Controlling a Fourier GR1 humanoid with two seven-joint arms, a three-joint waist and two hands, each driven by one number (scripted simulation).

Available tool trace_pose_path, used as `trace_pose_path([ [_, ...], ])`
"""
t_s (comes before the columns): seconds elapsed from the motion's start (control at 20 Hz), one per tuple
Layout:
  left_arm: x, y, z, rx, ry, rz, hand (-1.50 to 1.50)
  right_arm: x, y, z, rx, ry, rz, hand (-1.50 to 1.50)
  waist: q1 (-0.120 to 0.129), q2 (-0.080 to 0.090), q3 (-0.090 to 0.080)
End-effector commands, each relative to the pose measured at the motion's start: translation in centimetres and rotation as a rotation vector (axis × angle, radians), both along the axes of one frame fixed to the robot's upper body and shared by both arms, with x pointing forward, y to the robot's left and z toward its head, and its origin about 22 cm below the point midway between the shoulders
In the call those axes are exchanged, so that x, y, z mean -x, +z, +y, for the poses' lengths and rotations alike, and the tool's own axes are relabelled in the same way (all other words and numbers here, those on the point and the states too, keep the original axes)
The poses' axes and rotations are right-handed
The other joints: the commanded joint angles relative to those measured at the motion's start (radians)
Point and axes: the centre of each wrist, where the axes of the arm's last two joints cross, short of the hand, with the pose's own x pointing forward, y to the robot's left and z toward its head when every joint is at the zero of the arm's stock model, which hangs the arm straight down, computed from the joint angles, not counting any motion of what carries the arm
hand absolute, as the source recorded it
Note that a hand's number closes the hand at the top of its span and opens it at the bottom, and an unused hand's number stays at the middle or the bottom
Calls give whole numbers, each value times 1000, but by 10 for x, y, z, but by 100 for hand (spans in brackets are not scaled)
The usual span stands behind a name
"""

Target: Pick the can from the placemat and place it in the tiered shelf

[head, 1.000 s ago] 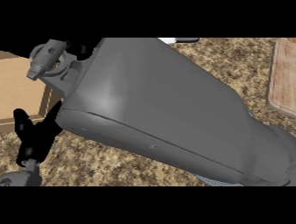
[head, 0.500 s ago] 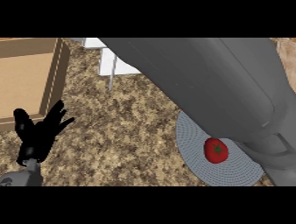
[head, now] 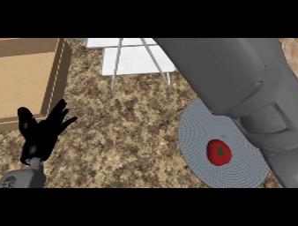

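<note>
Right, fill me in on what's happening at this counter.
Nothing is held yet. The robot's black left hand rests open at the lower left, fingers up. Its grey right forearm crosses the view above the round grey placemat, where a red can stands. The white wire tiered shelf sits behind.

Bench (head: 132, 132) seen mottled in brown and tan speckle, placemat (head: 200, 145) shown grey with fine concentric ribbing, red tomato-like item (head: 218, 152) topped with green, tiered shelf (head: 135, 57) rendered white with grey wire, box (head: 15, 84) coloured tan, left robot hand (head: 41, 132) shown black, forearm (head: 243, 88) shown grey.
</note>
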Motion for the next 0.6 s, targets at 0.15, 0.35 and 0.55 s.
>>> trace_pose_path([
  [0.15,17,-17,-10,8,-4,43,0,-22,-20,-8,19,-22,-16,150,8,3,-6],
  [0.35,-4,-14,-3,6,-11,38,0,-28,-17,-9,30,-25,-5,150,5,9,-7],
  [0.55,3,-7,-6,13,-48,27,0,-39,-35,-19,39,-37,-58,150,22,12,-7],
])
